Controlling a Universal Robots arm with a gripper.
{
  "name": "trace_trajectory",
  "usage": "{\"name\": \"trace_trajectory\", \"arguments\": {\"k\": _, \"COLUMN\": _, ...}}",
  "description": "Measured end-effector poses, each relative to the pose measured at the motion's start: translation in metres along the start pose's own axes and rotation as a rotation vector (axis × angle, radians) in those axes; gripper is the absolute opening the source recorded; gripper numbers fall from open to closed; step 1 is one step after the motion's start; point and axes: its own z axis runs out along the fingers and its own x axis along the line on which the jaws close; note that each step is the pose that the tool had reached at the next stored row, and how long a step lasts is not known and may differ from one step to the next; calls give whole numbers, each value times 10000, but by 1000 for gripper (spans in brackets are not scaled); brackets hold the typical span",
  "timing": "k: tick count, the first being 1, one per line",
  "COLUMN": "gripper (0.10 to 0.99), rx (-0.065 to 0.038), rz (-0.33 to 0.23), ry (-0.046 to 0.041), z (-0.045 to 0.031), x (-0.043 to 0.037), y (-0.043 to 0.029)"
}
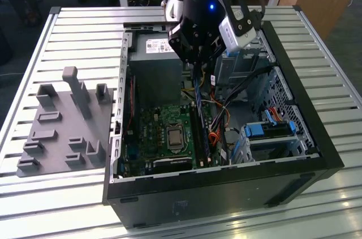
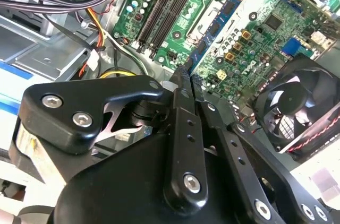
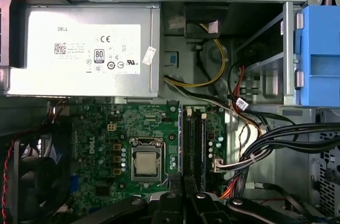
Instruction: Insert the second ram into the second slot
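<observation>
Ram held, not yet inserted.
The ram (image 2: 218, 25) is clamped by the gripper (image 2: 186, 78), jaws closed on it, above the slots (image 1: 201, 137) at the exterior view's centre; seating is left.

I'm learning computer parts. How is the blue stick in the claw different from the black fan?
The second ram is a long, thin, flat blue stick; the fan is black, with round blades in a boxy frame. The second ram is pinched in the claw, above the green board; the fan sits beside the board, touched by nothing. Both are inside the open computer case.
</observation>
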Motion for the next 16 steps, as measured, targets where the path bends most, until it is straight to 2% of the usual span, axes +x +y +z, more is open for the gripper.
{"name": "trace_trajectory", "arguments": {"k": 5, "gripper": 133, "rx": -5, "rz": -55, "ry": -11, "z": 58, "x": -2, "y": -4}}
{"name": "trace_trajectory", "arguments": {"k": 12, "gripper": 133, "rx": -5, "rz": -59, "ry": -143, "z": 144, "x": -2, "y": -18}}
{"name": "trace_trajectory", "arguments": {"k": 16, "gripper": 133, "rx": -6, "rz": -59, "ry": -155, "z": 190, "x": -2, "y": -23}}
